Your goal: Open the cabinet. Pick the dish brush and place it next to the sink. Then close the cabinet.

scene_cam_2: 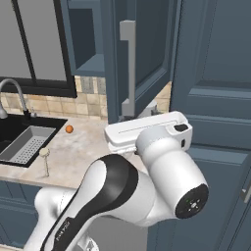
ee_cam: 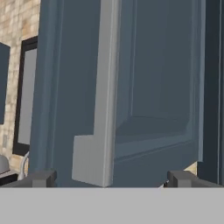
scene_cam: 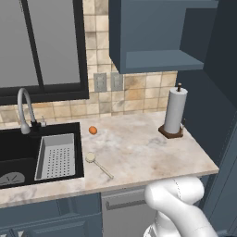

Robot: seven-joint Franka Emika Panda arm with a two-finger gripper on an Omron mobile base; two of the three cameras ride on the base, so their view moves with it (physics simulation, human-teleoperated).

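The cabinet (scene_cam: pixel 159 58) stands open, its shelf bare, and its door (scene_cam_2: pixel 147 54) is swung out toward me. In the hand view my gripper (ee_cam: pixel 111 178) is open, and its fingertips (ee_cam: pixel 41 178) straddle the lower end of the door's silver bar handle (ee_cam: pixel 103 109) without touching it. The dish brush (scene_cam: pixel 91 158) lies flat on the marble counter just right of the sink (scene_cam: pixel 14 143), cream head toward the wall and stick handle pointing to the counter's front edge. It also shows as the dish brush (scene_cam_2: pixel 45 153) beside the sink (scene_cam_2: pixel 10 130).
A grey strainer tray (scene_cam: pixel 56 156) sits in the basin's right half, under the gooseneck faucet (scene_cam: pixel 23 109). A small orange ball (scene_cam: pixel 93 130) rests behind the brush. A paper towel holder (scene_cam: pixel 175 113) stands at the counter's right end. A tall panelled unit (scene_cam_2: pixel 215 98) closes the right side.
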